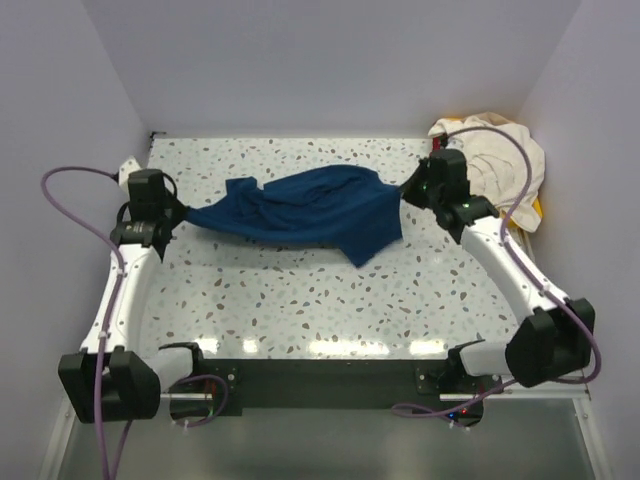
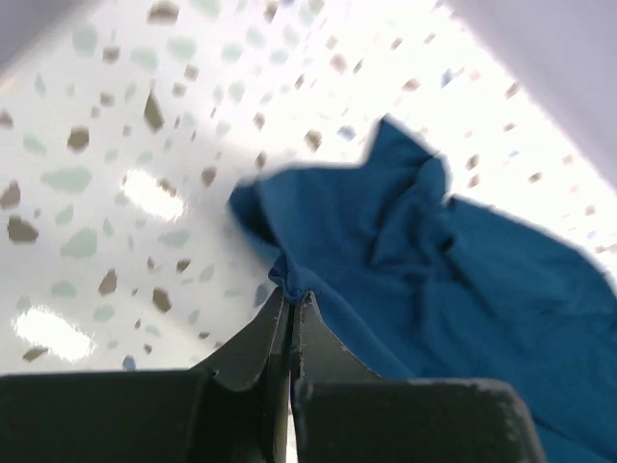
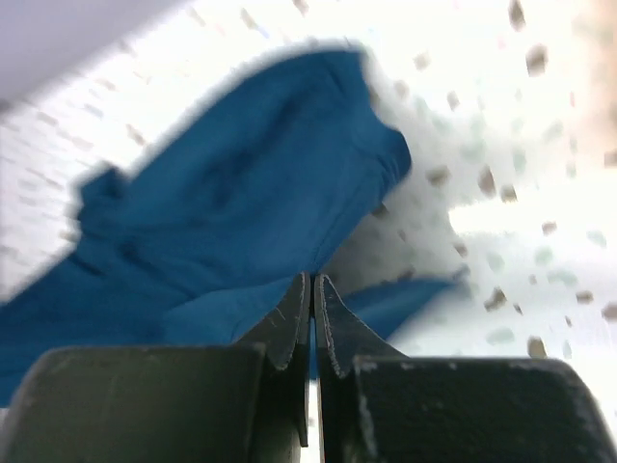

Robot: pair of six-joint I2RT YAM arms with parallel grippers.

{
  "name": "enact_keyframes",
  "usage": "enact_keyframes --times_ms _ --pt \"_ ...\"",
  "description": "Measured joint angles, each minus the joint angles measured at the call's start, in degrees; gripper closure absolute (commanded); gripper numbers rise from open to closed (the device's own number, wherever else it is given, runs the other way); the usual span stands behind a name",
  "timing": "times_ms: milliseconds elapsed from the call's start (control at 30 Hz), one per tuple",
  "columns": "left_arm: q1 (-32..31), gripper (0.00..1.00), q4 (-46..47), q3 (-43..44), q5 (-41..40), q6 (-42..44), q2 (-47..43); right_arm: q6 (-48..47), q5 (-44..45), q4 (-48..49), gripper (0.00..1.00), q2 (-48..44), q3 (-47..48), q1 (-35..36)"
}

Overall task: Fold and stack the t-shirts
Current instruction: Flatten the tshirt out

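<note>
The navy blue t-shirt [image 1: 305, 210] hangs stretched between my two grippers over the speckled table, sagging in the middle. My left gripper [image 1: 182, 214] is shut on its left end; the left wrist view shows the cloth [image 2: 443, 270] pinched at the fingertips [image 2: 292, 294]. My right gripper [image 1: 407, 192] is shut on its right end; the right wrist view shows the cloth [image 3: 241, 193] pinched at the jaws [image 3: 313, 280]. The cream white t-shirt [image 1: 495, 160] lies crumpled at the far right corner, behind my right gripper.
Something yellow shows under the cream shirt at the right wall. White walls close in the table on the left, back and right. The table's near edge [image 1: 320, 355] meets the black base bar.
</note>
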Motion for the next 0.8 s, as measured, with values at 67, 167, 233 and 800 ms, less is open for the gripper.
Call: enact_keyframes --times_ms 67,167,233,800 --pt "0.0 1.00 -1.1 4.0 -0.1 0.6 -2.2 -0.6 0.1 -1.9 1.00 -3.5 5.9 -0.1" --pt "0.0 1.00 -2.3 10.1 -0.2 1.1 -4.3 -1.2 0.4 -4.8 1.00 -7.8 13.2 -0.5" --pt "0.0 1.00 -3.5 14.5 0.0 1.4 -5.6 -1.6 1.0 -7.8 1.00 -10.2 17.6 -0.7" --pt "0.0 1.00 -5.2 44.3 4.5 1.7 -2.5 -8.5 5.5 -14.4 1.00 -12.5 46.5 -0.9"
